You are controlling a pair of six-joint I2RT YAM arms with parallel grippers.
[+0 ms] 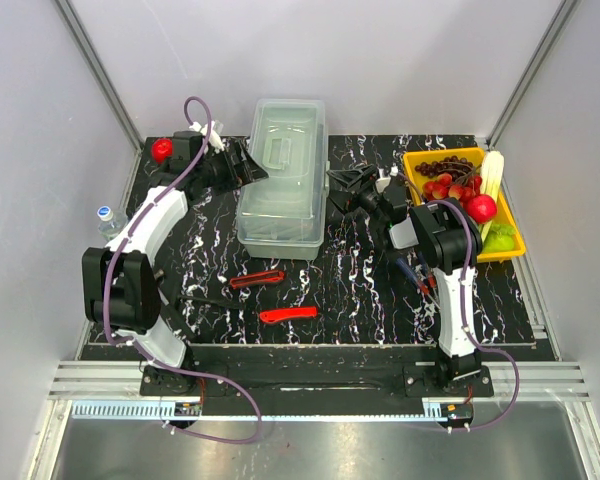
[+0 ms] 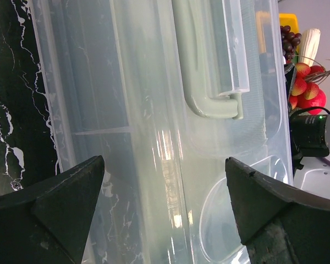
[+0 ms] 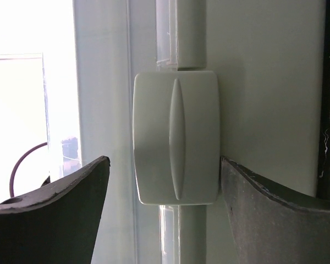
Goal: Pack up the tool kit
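Note:
The tool kit's translucent pale toolbox [image 1: 283,185] stands shut at the middle back of the table, its lid handle [image 2: 209,104] lying flat. My left gripper [image 1: 246,166] is at its left side, open, and its fingers straddle the lid's surface [image 2: 164,160] without holding anything. My right gripper [image 1: 342,190] is at the box's right side, open around the pale latch [image 3: 176,143]. The right finger [image 3: 264,209] touches the latch's edge and the left finger [image 3: 60,214] stands clear of it. Two red-handled tools [image 1: 257,279] [image 1: 288,314] lie in front of the box. A blue-handled tool [image 1: 417,272] lies by my right arm.
A yellow tray [image 1: 510,243] of fruit sits at the back right, close behind my right arm. A small water bottle [image 1: 105,219] stands off the mat at the left. A red round object [image 1: 161,150] is at the back left corner. A thin black tool [image 1: 202,300] lies near my left arm.

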